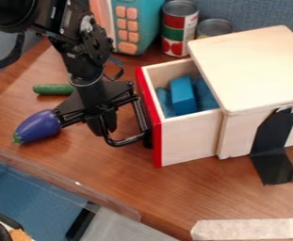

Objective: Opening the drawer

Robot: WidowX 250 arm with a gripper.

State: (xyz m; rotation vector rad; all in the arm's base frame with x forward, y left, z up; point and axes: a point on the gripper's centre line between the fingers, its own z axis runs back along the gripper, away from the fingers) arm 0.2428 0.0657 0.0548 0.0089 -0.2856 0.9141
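- Right now, with the view read as a clock face, the drawer (189, 141) stands open near the centre, pulled out of its pale wooden box (252, 61) toward nine o'clock, with its red front (150, 117) on that side.
- The arm comes in from eleven o'clock, and its black gripper (108, 124) hangs just off the red front, at the black handle (128, 140); whether the claw is spread or pressed together, I cannot tell.
- Blue blocks (183, 95) lie inside the drawer.
- The box sits at two o'clock, and black tape (272, 146) runs down its side onto the wooden table (217, 193) between three and four.
- A purple toy eggplant (37, 127) lies at nine, and a green toy cucumber (52, 89) near ten.
- At twelve stands a teal toy (139, 21) with orange buttons, and between twelve and one a red-and-green can (179, 28) is beside another can (214, 28).
- Pale tape (246, 229) crosses the table at five.
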